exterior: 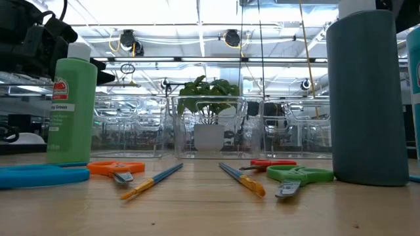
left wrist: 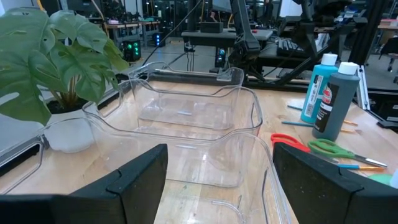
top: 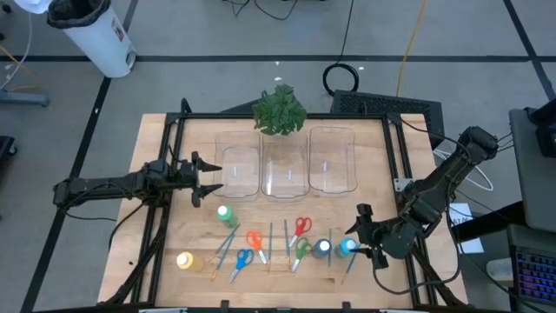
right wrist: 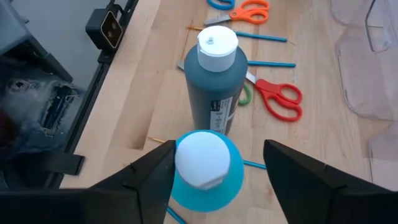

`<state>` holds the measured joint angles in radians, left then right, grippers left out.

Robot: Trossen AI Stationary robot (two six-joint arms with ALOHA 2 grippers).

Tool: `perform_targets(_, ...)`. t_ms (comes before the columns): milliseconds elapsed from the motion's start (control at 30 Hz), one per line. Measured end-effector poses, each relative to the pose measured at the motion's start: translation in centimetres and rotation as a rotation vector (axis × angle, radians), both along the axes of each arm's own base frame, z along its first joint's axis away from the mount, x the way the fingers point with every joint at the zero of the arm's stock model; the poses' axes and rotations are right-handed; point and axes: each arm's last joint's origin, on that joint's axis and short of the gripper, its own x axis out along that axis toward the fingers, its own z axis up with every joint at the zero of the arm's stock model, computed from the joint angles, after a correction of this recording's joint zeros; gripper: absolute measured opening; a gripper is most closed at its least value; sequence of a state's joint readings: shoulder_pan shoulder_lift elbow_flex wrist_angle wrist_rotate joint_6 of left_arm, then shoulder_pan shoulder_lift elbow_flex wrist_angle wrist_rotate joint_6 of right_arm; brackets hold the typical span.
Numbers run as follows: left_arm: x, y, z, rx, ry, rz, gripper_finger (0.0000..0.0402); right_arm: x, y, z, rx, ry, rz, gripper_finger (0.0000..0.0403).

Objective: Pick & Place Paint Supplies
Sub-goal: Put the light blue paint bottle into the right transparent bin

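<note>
Over the light blue paint bottle, near the table's front right, my right gripper is open and slants down, one finger on each side of the white cap. The dark blue bottle stands upright right beside it. A green bottle and a yellow bottle stand further left. Red, orange, green and blue scissors lie flat among thin brushes. My left gripper hangs open and level at the left bin's side. My right gripper comes at the light blue bottle from above, slanting down, with its fingers on either side of the cap. One finger overlaps the bottle's shoulder in the picture; I cannot tell whether it touches. The bottle stands upright on the table.
Three clear bins stand in a row at the table's far side, with a leafy plant behind the middle one. Bare wood lies between the bins and the supplies. Black frame rails run along the table's sides.
</note>
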<state>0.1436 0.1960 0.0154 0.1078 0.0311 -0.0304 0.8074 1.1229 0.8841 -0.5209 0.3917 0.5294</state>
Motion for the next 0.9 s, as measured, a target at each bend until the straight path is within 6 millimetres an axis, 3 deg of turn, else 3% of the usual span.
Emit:
perform_targets(400,0.0,0.0,0.0,0.000,0.000,0.000,0.0294,-0.1,0.0,-1.5,0.033,0.026,0.024,0.0200)
perform_targets(733,0.0,0.0,0.0,0.000,0.000,0.000,0.0294,0.0,0.2,-1.4,0.036,-0.005,0.055,0.0199)
perform_targets(900,0.0,0.0,0.0,0.000,0.000,0.000,0.0294,-0.1,0.0,-1.2,0.069,-0.003,0.030,0.0171)
